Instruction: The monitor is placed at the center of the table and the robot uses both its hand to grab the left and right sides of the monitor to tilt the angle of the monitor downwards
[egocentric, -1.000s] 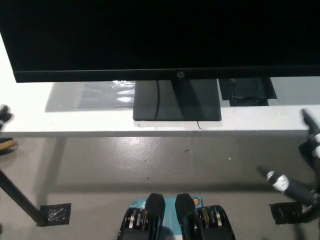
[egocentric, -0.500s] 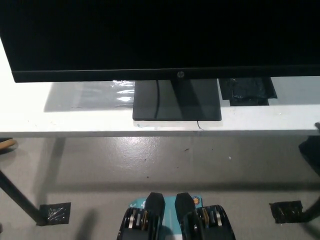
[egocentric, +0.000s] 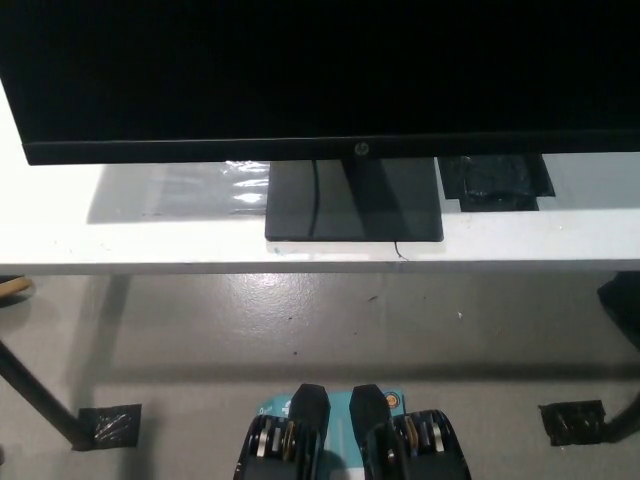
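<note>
Grey concrete floor (egocentric: 330, 330) fills the near part of the head view, glossy in patches, with small dark specks. Black tape patch (egocentric: 108, 427) lies on the floor at lower left, at the foot of a dark slanted table leg (egocentric: 35, 395). A second black tape patch (egocentric: 572, 423) lies at lower right, beside another dark leg end. A tan object (egocentric: 10, 288) pokes in at the left edge just under the table; too little shows to tell what it is. A dark shape (egocentric: 622, 305) sits at the right edge near the table front; cannot tell what it is.

Neither hand shows: left hand out of view, right hand out of view, so their fingers cannot be judged.

White table (egocentric: 150, 245) runs across the whole width, its front edge facing the robot. Monitor base (egocentric: 353, 200), flat, dark and rectangular, stands on the table near its middle, close to the front edge. A thin dark cable runs down the base and ends at its front edge. Clear plastic sheet (egocentric: 190, 190) lies flat on the table just left of the base, glinting. Black block (egocentric: 495, 182) sits on the table just right of the base, partly under the screen.

Monitor (egocentric: 320, 70), farthest, spans nearly the full width. Screen dark, lower bezel with a small logo at centre above the base. Nothing touches its sides.
</note>
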